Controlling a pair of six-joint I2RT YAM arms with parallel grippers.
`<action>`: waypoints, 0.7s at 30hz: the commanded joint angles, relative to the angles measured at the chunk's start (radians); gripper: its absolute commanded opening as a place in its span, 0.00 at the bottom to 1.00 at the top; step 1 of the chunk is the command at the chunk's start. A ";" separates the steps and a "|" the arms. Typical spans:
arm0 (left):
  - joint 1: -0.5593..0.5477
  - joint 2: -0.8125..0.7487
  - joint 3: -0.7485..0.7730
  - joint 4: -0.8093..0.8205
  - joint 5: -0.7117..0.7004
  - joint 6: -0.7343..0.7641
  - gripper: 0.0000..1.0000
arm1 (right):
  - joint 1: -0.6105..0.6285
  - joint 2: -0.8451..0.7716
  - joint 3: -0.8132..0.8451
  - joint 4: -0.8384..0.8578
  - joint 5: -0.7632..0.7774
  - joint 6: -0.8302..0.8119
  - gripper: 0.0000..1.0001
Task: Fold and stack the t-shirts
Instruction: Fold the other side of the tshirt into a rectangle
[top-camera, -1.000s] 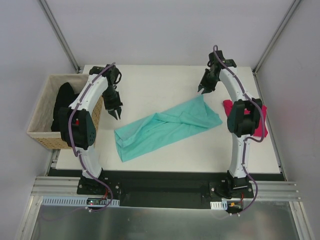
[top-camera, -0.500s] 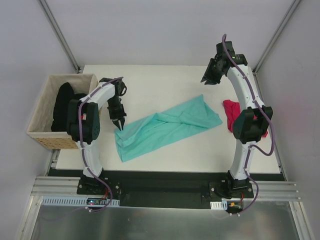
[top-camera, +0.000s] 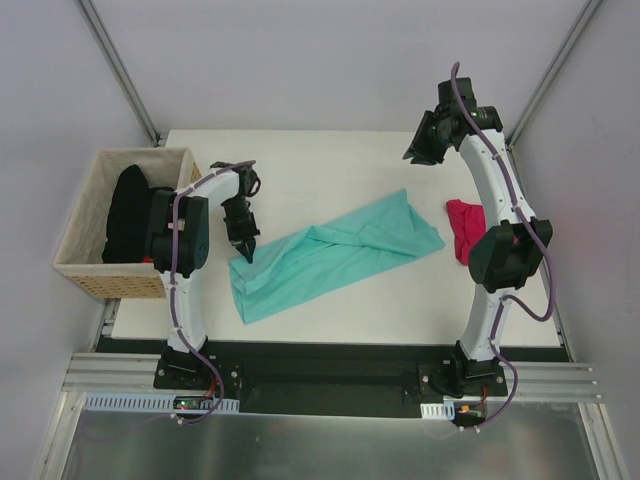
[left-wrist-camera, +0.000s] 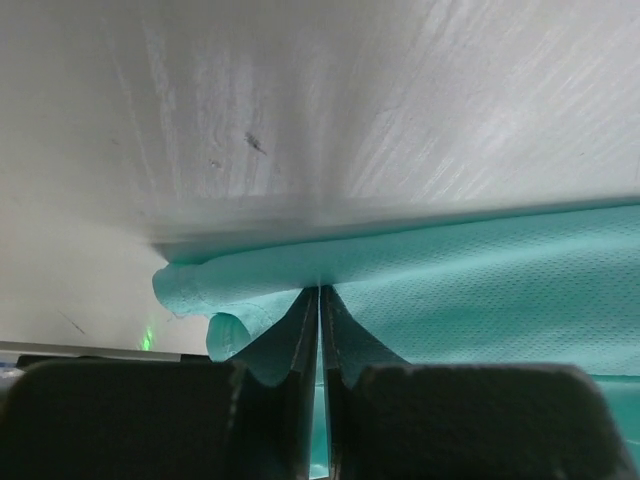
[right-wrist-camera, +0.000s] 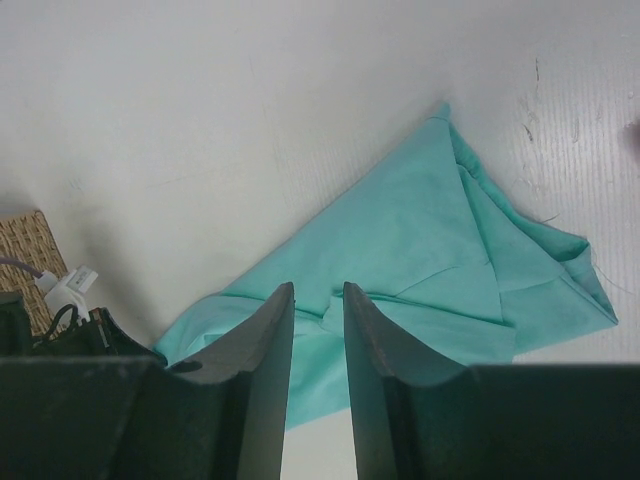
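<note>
The teal-green t-shirt (top-camera: 335, 255) lies loosely folded on the white table (top-camera: 320, 165), a long rumpled band running through the middle of the overhead frame from its lower-left end up to a pointed corner at the upper right. At that lower-left end the left gripper (top-camera: 247, 254) is down on the cloth. In the left wrist view its dark fingers (left-wrist-camera: 285, 345) are drawn together to a hairline slit, their tips nipping the shirt's rolled hem where it meets the bare tabletop. The right gripper (top-camera: 414, 154) hangs well above the table in the upper right of the overhead frame, apart from the teal shirt's pointed corner. Its wrist view looks down on the shirt between two fingers held a narrow gap apart with nothing in them. The magenta-pink t-shirt (top-camera: 462, 228) sits bunched at the right of the frame, near the teal shirt's right end and partly hidden by the right arm. The black t-shirts (top-camera: 128, 208) are heaped in the tan woven basket (top-camera: 90, 275) at the table's left edge, just beside the left arm.
</note>
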 joint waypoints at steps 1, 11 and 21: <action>-0.012 0.015 -0.014 0.018 0.021 0.015 0.00 | -0.010 -0.069 0.041 0.022 0.001 0.014 0.29; -0.012 0.084 0.063 0.013 0.029 0.037 0.00 | -0.014 -0.058 0.074 0.036 0.004 0.023 0.30; 0.034 0.181 0.287 -0.083 0.006 0.078 0.00 | -0.016 -0.055 0.082 0.037 0.022 0.032 0.30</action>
